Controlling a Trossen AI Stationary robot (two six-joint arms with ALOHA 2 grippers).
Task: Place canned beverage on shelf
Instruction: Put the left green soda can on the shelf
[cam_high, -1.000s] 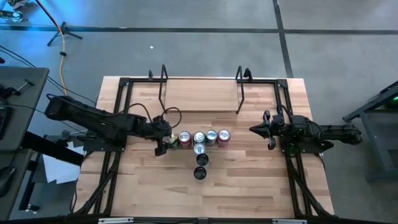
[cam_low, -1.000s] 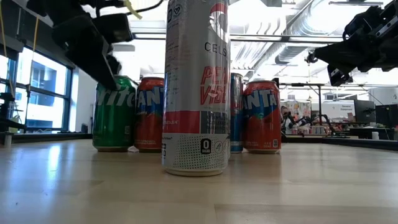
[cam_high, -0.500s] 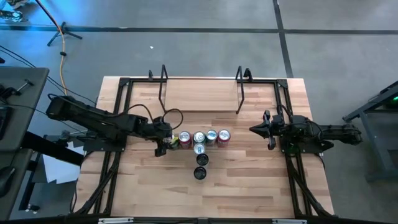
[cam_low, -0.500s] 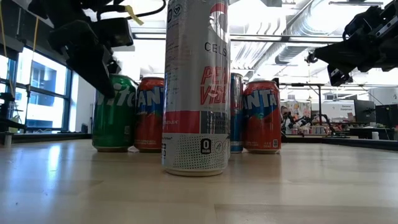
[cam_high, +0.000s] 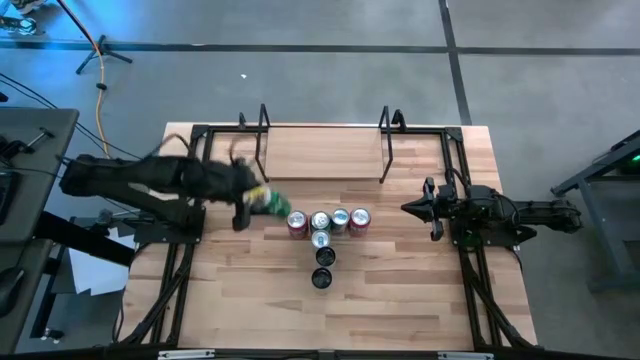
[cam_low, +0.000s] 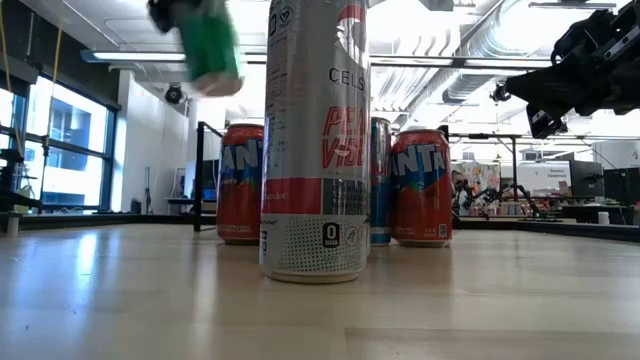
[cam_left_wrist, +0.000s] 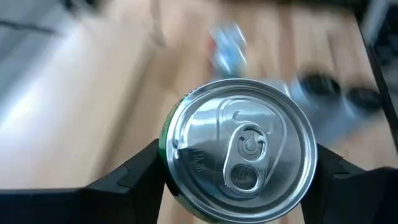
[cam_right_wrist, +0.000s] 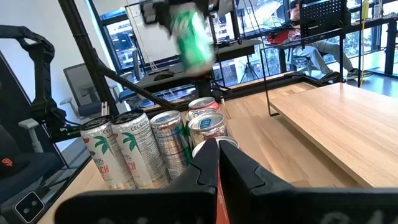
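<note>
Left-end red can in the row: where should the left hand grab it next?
Its side wall, about mid-height, coming from the left. The red can stands upright, its left side bare, a green can tight on its right. The left hand holds another green can aloft.

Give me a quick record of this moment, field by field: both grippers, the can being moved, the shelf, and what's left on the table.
left gripper: shut on the green can, raised off the table
green can: in the air, tilted, between the can group and the shelf
right gripper: shut, empty, waiting at the table's right side
shelf: no cans on it
orange cans: two standing on the tabletop
tall cans: upright on the tabletop, with the orange cans
</note>
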